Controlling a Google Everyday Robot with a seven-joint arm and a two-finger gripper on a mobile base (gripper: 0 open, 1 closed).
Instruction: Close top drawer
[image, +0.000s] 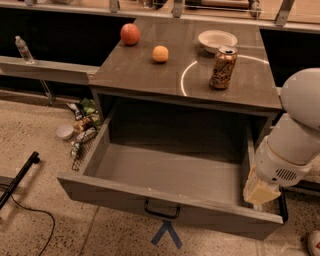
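Note:
The top drawer (170, 175) is pulled far out of the grey cabinet and is empty. Its front panel (115, 195) faces me, with a small black bar handle (161, 210) at the centre. My arm comes in from the right, white and rounded. The gripper (260, 192) hangs at the drawer's right side wall, near the front right corner, with a yellowish part at its tip. I cannot tell whether it touches the drawer.
On the cabinet top (150, 75) stand an apple (130, 34), an orange (160, 53), a white bowl (217, 39) and a drink can (223, 67). Snack bags and a small bowl (65, 132) lie on the floor to the left. A blue tape mark (166, 234) is on the floor in front.

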